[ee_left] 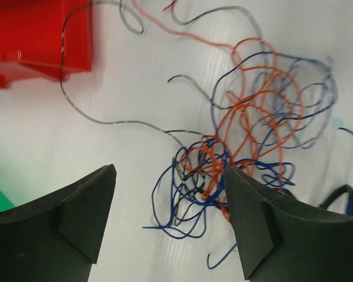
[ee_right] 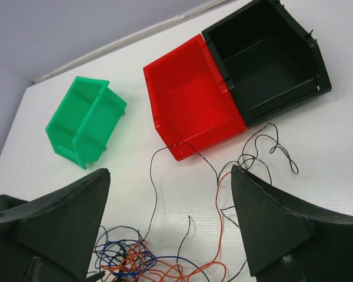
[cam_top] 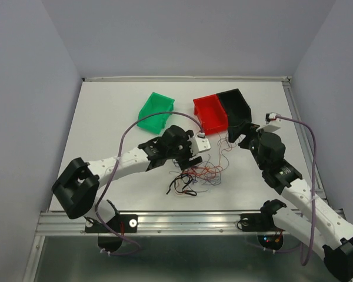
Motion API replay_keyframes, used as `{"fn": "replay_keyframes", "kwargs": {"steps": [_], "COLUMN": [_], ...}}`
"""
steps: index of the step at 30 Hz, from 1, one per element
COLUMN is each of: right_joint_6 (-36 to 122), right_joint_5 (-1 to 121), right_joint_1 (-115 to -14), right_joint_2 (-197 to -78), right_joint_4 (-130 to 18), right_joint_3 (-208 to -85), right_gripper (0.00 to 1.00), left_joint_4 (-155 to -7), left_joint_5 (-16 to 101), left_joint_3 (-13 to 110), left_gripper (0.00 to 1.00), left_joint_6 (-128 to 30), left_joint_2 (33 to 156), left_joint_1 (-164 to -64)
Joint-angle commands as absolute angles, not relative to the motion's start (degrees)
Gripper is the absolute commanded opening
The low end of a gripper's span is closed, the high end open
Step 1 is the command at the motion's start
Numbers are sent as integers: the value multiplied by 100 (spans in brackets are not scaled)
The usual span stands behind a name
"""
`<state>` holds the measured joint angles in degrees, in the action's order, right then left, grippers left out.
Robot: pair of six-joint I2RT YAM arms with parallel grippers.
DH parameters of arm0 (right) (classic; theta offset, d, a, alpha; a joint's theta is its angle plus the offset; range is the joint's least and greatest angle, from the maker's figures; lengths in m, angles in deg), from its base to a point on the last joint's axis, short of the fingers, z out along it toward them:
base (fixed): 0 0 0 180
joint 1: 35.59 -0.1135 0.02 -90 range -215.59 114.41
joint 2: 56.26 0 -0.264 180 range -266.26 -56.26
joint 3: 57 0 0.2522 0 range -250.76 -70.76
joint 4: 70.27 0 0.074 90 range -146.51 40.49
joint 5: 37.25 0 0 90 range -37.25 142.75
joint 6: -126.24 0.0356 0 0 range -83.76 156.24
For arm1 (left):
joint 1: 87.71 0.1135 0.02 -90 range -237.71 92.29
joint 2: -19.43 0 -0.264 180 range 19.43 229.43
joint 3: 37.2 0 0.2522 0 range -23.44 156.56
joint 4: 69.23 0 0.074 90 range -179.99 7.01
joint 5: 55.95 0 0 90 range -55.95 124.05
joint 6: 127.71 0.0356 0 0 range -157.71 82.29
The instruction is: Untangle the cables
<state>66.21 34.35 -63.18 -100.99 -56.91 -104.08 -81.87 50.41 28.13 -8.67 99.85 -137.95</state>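
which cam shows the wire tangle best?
Left wrist: the wire tangle fills the frame close up, and single orange, blue and black strands can be told apart. Top external shows the whole tangle, but small, with strands merging. Right wrist catches only its edge at the bottom of the frame.

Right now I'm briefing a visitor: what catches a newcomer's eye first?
A snarl of hair-thin orange, blue and black wires lies on the table toward its near edge. Behind it stand a green plastic bin, left, and a red plastic bin touching a black plastic bin, right.
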Motion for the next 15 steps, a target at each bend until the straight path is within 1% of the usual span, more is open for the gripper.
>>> {"fn": "replay_keyframes", "kwargs": {"steps": [1,4,6,7,10,11,15], "right_joint_6": [6691,6717,6744,6770,6788,6796,6823], "right_joint_5": [3025,2919,2815,2762,2647,2595,2506], "right_joint_1": [-6327,-6318,-6318,-6318,-6318,-6318,-6318], "right_joint_2": [-9871,-9810,-9757,-9730,-9616,-9581,-9458], "right_joint_4": [-5809,-5809,-5800,-5800,-5809,-5809,-5809], "right_joint_3": [-10521,-10495,-10478,-10443,-10407,-10390,-10346], "right_gripper": [88,88,88,88,88,88,88], "left_joint_4": [-7474,-7350,-7132,-7035,-6814,-6805,-6875], "left_joint_5": [3661,3458,2845,2764,2999,3183,3237], "left_joint_3": [3219,3483,3597,3650,3834,3905,4509], "left_gripper": [85,85,85,85,85,85,84], "left_joint_6": [-1090,-1318,-1502,-1555,-1670,-1679,-1705], "left_joint_2": [10362,10845,11101,11145,11312,11469,12181], "left_joint_1": [-13754,-13754,-13737,-13658,-13500,-13412,-13271]}}
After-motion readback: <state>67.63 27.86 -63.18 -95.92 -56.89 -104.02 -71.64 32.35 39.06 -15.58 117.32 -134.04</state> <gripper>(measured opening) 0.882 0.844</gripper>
